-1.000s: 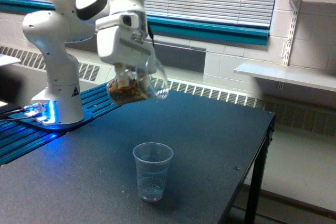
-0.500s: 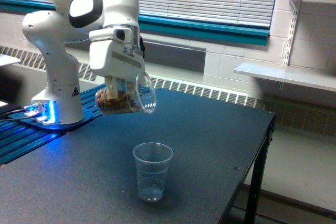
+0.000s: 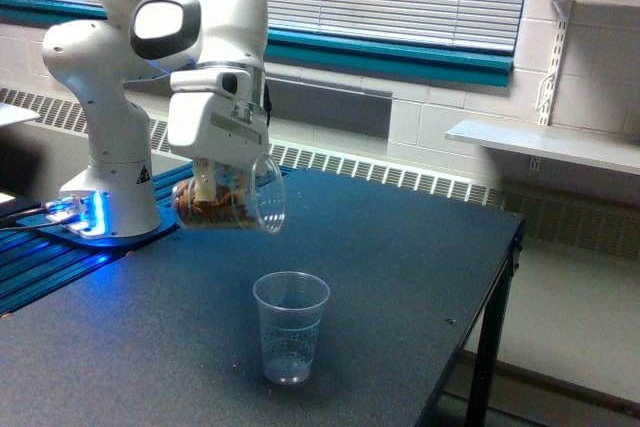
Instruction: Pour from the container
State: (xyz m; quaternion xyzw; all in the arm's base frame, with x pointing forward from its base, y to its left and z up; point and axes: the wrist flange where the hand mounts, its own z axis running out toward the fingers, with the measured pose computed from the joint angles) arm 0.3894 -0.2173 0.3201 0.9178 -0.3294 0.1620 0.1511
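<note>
The clear, wide-mouthed cylindrical container, loaded with brown nut-like pieces, was held in the air above the dark speckled table top, tipped close to horizontal with its open mouth directed toward the exterior view's right. The pieces were seen gathered along the lower wall, toward the closed end, and none were seen leaving the mouth. This attitude was judged to suit a pour in which the contents are brought to the rim. A smaller, tapered clear plastic cup with printed dots was set upright on the table, below the container and toward the exterior view's right; it was judged to be the intended receiver, although the mouth was not seen directly over it. The container was carried by the white gripper of the white robot arm, with the fingers pressed against its wall near the closed end. The exact finger spacing was obscured by the gripper body.
</note>
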